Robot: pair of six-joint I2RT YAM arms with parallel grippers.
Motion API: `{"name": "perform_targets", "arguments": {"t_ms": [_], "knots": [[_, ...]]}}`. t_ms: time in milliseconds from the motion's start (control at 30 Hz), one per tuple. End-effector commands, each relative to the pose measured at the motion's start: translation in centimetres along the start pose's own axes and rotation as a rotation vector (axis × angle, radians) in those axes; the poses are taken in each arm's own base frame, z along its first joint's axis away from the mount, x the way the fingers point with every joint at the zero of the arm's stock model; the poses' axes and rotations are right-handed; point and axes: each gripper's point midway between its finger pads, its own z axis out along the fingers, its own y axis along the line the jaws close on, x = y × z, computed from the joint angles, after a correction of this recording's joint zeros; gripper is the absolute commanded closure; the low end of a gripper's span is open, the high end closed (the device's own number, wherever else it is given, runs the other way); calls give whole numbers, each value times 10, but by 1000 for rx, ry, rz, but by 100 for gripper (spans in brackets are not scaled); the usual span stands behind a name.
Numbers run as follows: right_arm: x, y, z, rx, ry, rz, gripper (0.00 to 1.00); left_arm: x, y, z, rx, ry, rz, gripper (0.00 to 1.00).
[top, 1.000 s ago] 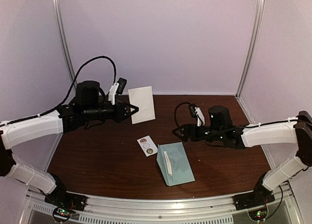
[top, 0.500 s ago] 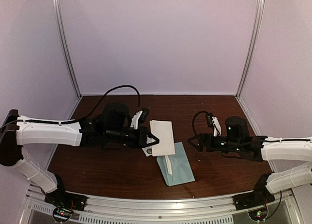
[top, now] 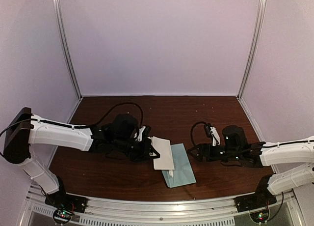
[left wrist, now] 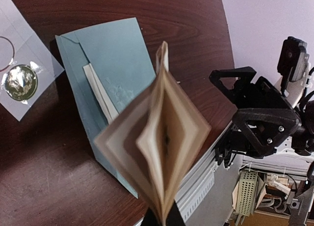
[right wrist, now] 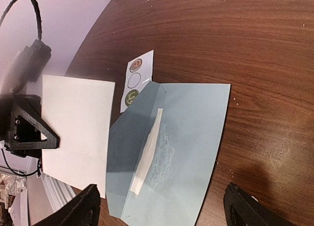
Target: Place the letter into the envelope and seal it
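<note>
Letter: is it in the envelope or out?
Out. The left gripper pinches the folded white letter in the air over the blue envelope, near its edge, not inside it.

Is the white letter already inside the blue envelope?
No, the left gripper holds the letter outside the envelope, next to it.

Teal-blue envelope (right wrist: 196, 132), white letter (right wrist: 73, 127) (tan in its folds), dark brown woodgrain table (right wrist: 235, 39)

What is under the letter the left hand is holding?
Part of the envelope lies beneath the letter. From above, the letter hides the envelope's left edge and the sticker strip, seen only by the wrist cameras.
</note>
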Motion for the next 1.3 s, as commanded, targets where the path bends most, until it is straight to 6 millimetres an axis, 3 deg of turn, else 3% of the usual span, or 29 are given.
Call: {"name": "perform_targets", "arguments": {"t_ms": [0,200,433,833,1267], "knots": [[-2,0,7,21,-2,3,12,8,12,7,-34,49,-33,100],[7,-5,13,40,30,12,12,20,34,14,-108,107,-42,100],[14,-12,16,64,51,30,13,20,49,12,-144,117,-62,100],[27,-12,27,70,110,26,16,20,54,23,-131,170,-73,100],[46,-9,38,44,175,44,27,16,60,26,-141,175,-76,100]]}}
